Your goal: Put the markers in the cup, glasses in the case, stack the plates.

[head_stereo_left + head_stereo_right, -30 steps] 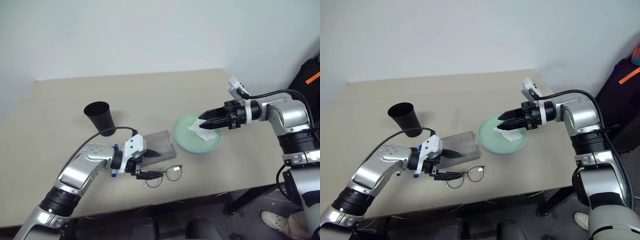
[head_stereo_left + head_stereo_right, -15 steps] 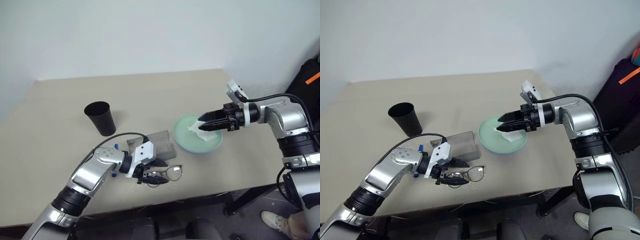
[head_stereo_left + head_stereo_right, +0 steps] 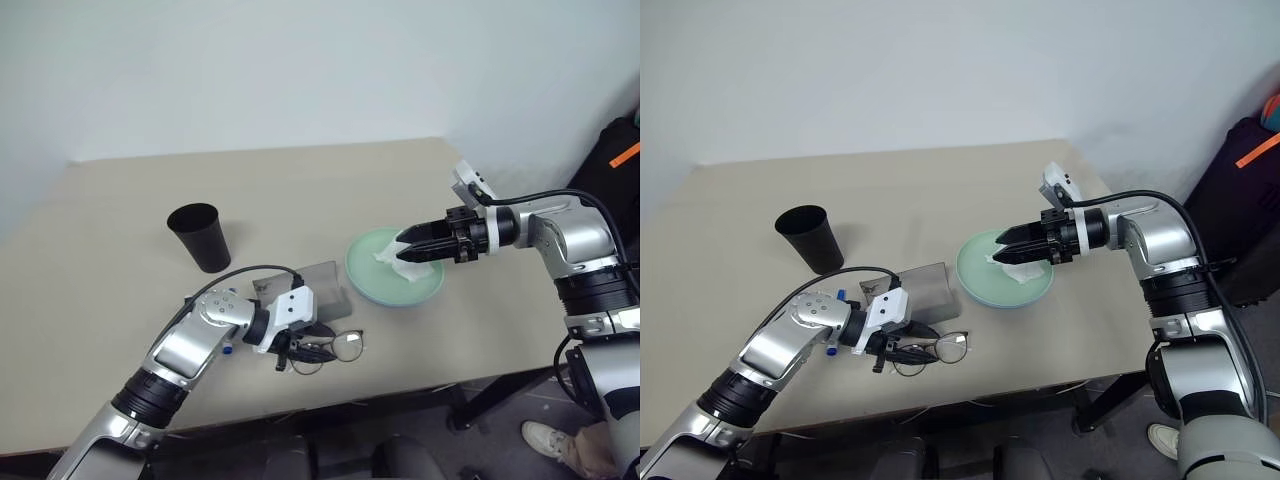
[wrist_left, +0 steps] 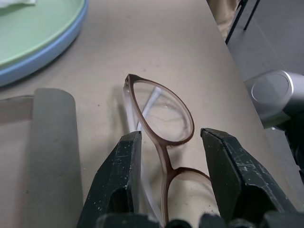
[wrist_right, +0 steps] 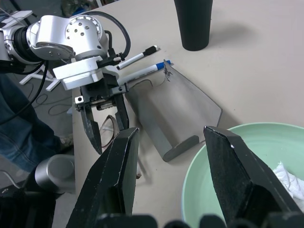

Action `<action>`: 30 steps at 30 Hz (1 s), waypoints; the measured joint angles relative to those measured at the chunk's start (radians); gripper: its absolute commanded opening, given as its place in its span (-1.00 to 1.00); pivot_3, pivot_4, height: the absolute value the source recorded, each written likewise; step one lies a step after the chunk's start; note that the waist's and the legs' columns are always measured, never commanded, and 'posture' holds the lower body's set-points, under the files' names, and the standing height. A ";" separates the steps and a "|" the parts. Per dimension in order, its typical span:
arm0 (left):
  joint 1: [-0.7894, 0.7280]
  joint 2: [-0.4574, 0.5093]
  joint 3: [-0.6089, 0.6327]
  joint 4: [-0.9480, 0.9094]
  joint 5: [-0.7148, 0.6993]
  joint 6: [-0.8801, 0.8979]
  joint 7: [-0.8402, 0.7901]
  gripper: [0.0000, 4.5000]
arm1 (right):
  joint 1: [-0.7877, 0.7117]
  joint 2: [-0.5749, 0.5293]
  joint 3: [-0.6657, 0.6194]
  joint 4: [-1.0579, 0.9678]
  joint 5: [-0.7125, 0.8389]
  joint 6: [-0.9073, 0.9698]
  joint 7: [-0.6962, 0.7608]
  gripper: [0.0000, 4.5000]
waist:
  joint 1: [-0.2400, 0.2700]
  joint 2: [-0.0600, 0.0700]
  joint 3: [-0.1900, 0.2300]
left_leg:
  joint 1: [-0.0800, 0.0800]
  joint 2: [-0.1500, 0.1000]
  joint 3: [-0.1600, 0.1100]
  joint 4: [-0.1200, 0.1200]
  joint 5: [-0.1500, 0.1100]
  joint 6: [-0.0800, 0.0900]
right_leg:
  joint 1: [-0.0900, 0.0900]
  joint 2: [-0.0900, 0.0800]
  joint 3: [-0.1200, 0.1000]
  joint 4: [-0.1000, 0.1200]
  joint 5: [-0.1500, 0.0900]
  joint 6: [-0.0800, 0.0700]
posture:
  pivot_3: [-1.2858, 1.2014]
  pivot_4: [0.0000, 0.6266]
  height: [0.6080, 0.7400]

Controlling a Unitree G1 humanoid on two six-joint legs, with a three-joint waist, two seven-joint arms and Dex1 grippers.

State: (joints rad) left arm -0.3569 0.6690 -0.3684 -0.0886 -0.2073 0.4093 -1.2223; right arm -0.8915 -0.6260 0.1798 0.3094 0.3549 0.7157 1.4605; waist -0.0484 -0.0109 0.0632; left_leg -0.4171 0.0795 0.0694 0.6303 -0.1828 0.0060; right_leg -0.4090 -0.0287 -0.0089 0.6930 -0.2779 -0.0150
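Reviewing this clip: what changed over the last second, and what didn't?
The left gripper dropped from beside the case down to the glasses on the table, and its fingers narrowed to straddle the bridge; no lift yet. The right gripper stayed open above the tissue on the stacked plates. Cup and markers unmoved.

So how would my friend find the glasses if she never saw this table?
Start at the big green plate and look toward the table's near edge, just past the grey case. The glasses lie flat there, between the fingers of the left claw. They are the only thin brown wire thing with clear lenses.
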 measured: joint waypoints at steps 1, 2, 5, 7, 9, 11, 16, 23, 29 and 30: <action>0.000 -0.001 0.000 0.003 0.002 0.000 0.000 -0.09 | 0.000 0.000 0.000 0.000 0.000 0.000 0.000 0.04 | 0.000 0.000 0.000 | 0.000 0.000 0.000 0.000 0.000 0.000 | 0.000 0.000 0.000 0.000 0.000 0.000 | 0.03 -1.00 1.00; 0.000 -0.003 0.000 0.004 0.004 0.000 0.001 -0.09 | 0.000 0.000 0.000 0.000 0.000 0.000 -0.001 0.04 | 0.000 0.000 0.000 | 0.000 0.000 0.000 0.000 0.000 0.000 | 0.000 0.000 0.000 0.000 0.000 0.000 | 0.03 -1.00 1.00; 0.000 -0.007 0.000 0.006 0.007 0.002 0.001 -0.09 | 0.001 0.000 0.000 0.000 0.000 0.000 -0.001 0.04 | 0.000 0.000 0.000 | 0.000 0.000 0.000 0.000 0.000 0.000 | 0.000 0.000 0.000 0.000 0.000 0.000 | 0.03 -1.00 1.00; 0.000 -0.007 0.000 0.006 0.009 0.004 0.001 -0.09 | 0.001 0.000 0.000 0.000 0.000 0.000 -0.002 0.04 | 0.000 0.000 0.000 | 0.000 0.000 0.000 0.000 0.000 0.000 | 0.000 0.000 0.000 0.000 0.000 0.000 | 0.03 -1.00 1.00; 0.000 -0.007 0.000 0.006 0.012 0.007 0.001 -0.09 | 0.002 0.000 0.000 0.000 0.000 0.000 -0.004 0.04 | 0.000 0.000 0.000 | 0.000 0.000 0.000 0.000 0.000 0.000 | 0.000 0.000 0.000 0.000 0.000 0.000 | 0.03 -1.00 1.00; 0.000 -0.007 -0.001 0.007 0.013 0.011 0.001 -0.26 | 0.002 0.000 0.000 0.000 0.000 0.000 -0.006 0.04 | 0.000 0.000 0.000 | 0.000 0.000 0.000 0.000 0.000 0.000 | 0.000 0.000 0.000 0.000 0.000 0.000 | 0.03 -1.00 1.00; -0.008 -0.007 -0.007 0.003 0.018 0.012 -0.018 -0.93 | 0.004 0.000 0.000 0.000 0.000 0.000 -0.011 0.04 | 0.000 0.000 0.000 | 0.000 0.000 0.000 0.000 0.000 0.000 | 0.001 0.000 0.000 0.000 0.000 0.000 | 0.03 -1.00 1.00; -0.024 -0.008 -0.007 -0.010 0.010 0.012 -0.022 -0.99 | 0.006 0.001 0.000 -0.001 0.000 0.000 -0.018 0.04 | 0.000 0.001 -0.001 | 0.001 0.000 0.000 0.001 0.002 0.002 | 0.001 -0.001 0.000 0.000 0.003 0.001 | 0.03 -1.00 1.00; -0.100 -0.020 0.031 -0.011 -0.046 0.093 -0.027 -0.99 | 0.006 0.001 0.002 -0.001 0.000 -0.002 -0.017 0.04 | 0.000 0.001 0.000 | 0.000 -0.001 0.000 0.003 0.001 0.002 | 0.001 -0.001 0.000 0.000 0.005 0.002 | 0.03 -1.00 1.00; -0.123 -0.024 0.048 -0.011 -0.071 0.114 -0.029 -0.99 | 0.006 0.001 0.003 -0.001 0.000 -0.002 -0.017 0.04 | 0.000 0.001 0.000 | -0.001 -0.001 0.000 0.004 0.002 0.002 | 0.001 -0.001 0.000 0.000 0.005 0.002 | 0.03 -1.00 1.00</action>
State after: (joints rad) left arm -0.4798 0.6452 -0.3201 -0.0994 -0.2780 0.5231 -1.2516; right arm -0.8857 -0.6246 0.1832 0.3087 0.3546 0.7133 1.4437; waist -0.0481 -0.0103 0.0628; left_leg -0.4181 0.0786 0.0694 0.6338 -0.1813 0.0081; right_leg -0.4084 -0.0302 -0.0090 0.6930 -0.2726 -0.0126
